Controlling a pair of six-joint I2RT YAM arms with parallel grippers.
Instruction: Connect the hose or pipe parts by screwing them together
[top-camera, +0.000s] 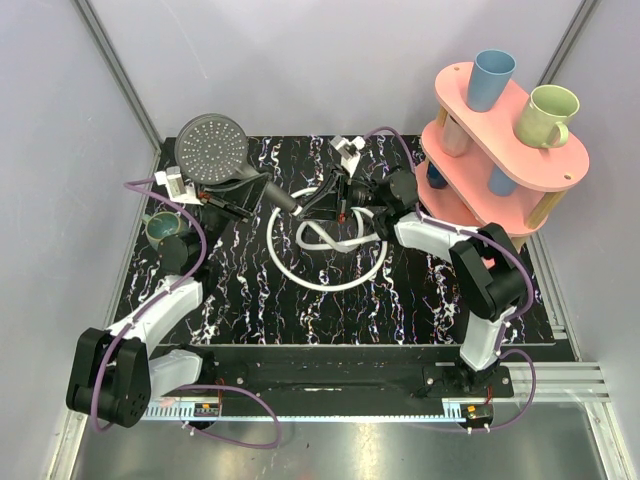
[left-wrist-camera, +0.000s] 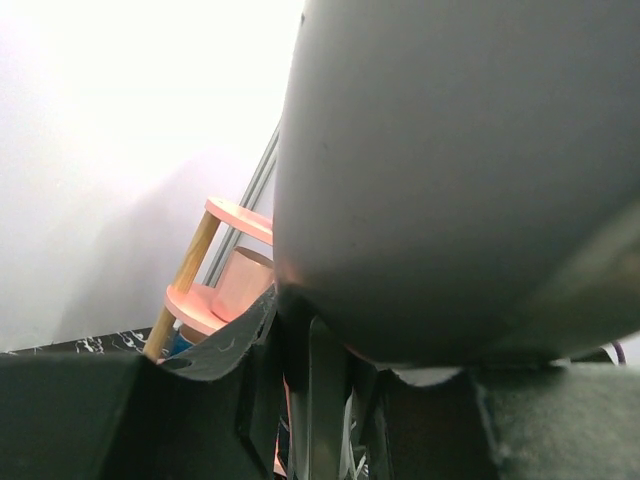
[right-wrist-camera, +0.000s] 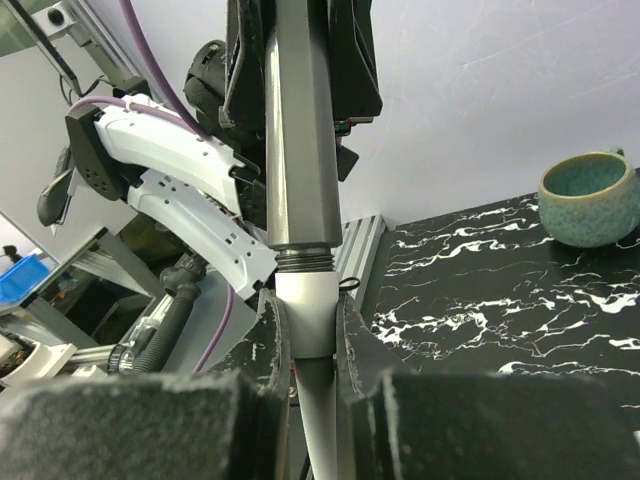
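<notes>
1. Left arm (top-camera: 150, 312): white links, black joint housings.
2. Right arm (top-camera: 432, 236): same white-and-black build.
3. Purple cable (top-camera: 192, 245) loops along each arm.
4. Left end effector (top-camera: 238, 200) and right end effector (right-wrist-camera: 305, 345): black, matte textured fingers (right-wrist-camera: 150, 425).

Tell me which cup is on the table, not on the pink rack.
The teal glazed cup at the left edge of the table. The blue cup and pale green mug stand atop the pink rack; the rest sit on its lower shelf.
</notes>
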